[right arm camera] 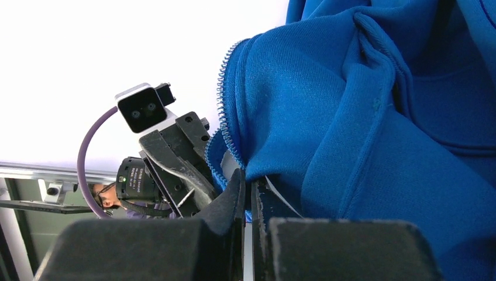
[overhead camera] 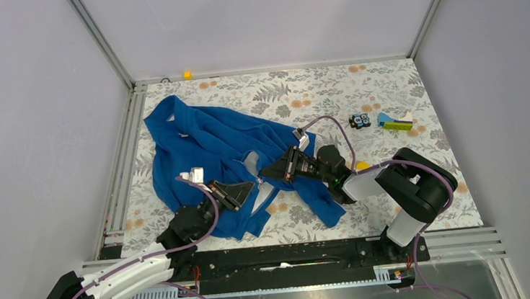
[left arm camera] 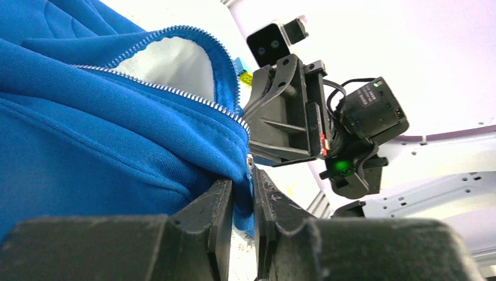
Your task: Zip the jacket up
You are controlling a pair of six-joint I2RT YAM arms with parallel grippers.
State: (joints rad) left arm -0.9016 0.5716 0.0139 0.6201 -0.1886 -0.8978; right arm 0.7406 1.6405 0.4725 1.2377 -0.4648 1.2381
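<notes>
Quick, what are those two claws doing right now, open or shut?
Left gripper: slightly open around the royal-blue fabric jacket.
Right gripper: closed on that jacket's zipper edge.

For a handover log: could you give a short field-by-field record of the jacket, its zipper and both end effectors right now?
jacket: blue, crumpled on the floral table
zipper: unzipped, white lining showing
left end effector: slightly open around a front edge of the jacket
right end effector: shut on the jacket beside the zipper teeth
small items: far right, apart from the jacket
</notes>
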